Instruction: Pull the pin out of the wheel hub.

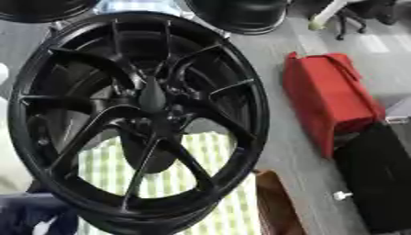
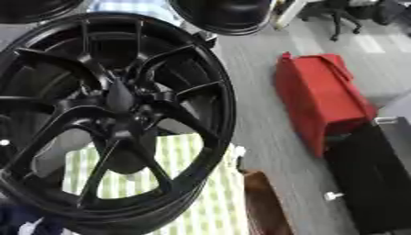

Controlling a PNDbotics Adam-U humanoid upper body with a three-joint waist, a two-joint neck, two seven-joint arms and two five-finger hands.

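Item: black alloy wheel, multi-spoke, lying nearly flat, face up toward the camera. It fills the frame from 12 o'clock to 6 o'clock and spreads toward 9 o'clock.

Hub: sits left of and a little above the frame centre, where the paired spokes meet. A dark, tapered, elongated shape lies over the hub centre; whether this is the pin cannot be told, as it is as black as the wheel around it.

Support: bench covered with a green-and-white checked cloth, seen through the lower spoke gaps and past the rim at 5 o'clock.

Robot hand: neither the left nor the right robot hand can be made out in either eye view, so nothing can be said of how wide or narrow the fingers stand or what they hold. A dark blue blurred mass sits at 7 o'clock just beside the rim; its nature cannot be told.

Other wheels: parts of two more black rims at the top edge, one at 11 o'clock, one at 1 o'clock.

Floor: grey, to the right of the bench. On it, a red case at 3 o'clock, a black case at 4 o'clock touching the red one, a small white object near the black case, and a brown box edge at 5 o'clock beside the cloth.
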